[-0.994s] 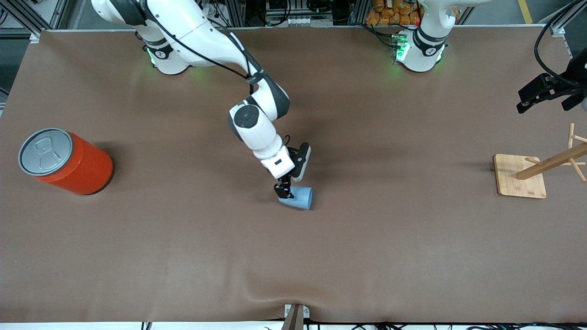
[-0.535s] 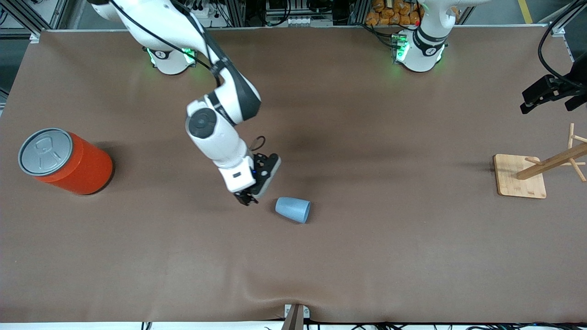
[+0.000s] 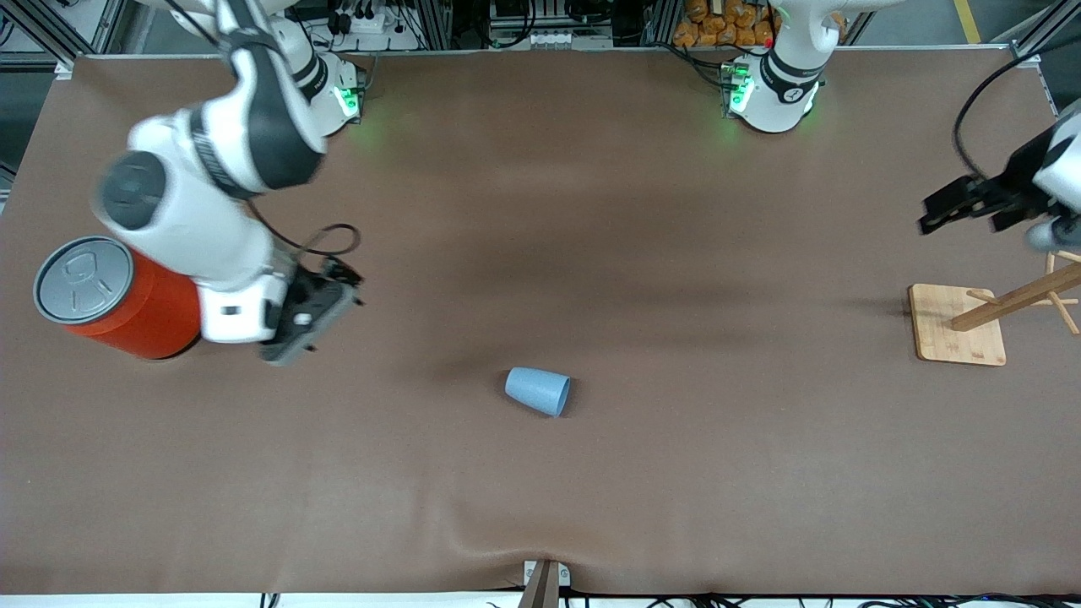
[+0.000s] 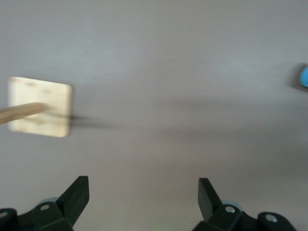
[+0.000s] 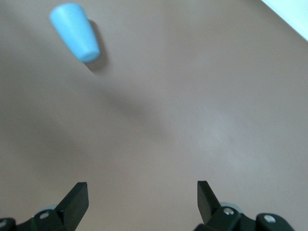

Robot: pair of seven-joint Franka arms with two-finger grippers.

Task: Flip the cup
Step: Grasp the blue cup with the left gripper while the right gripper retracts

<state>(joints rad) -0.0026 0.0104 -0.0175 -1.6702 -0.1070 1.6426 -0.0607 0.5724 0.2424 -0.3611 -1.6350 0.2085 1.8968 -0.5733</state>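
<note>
The light-blue cup [image 3: 538, 391] lies on its side on the brown table [image 3: 642, 473] near the middle, its narrow base toward the right arm's end. It also shows in the right wrist view [image 5: 74, 31] and at the edge of the left wrist view [image 4: 304, 76]. My right gripper [image 5: 142, 192] is open and empty. It is up over the table beside the orange can [image 3: 160, 312], well away from the cup. My left gripper [image 3: 946, 207] is open and empty in its wrist view [image 4: 143, 190]. It hangs over the table at the left arm's end, above the wooden rack.
A big orange can with a grey lid [image 3: 84, 279] stands at the right arm's end. A wooden rack on a square base [image 3: 957, 325] stands at the left arm's end; the base also shows in the left wrist view [image 4: 41, 107].
My right gripper swung away toward the orange can. The cup stays lying on the table. My left gripper shifted a little toward the middle.
</note>
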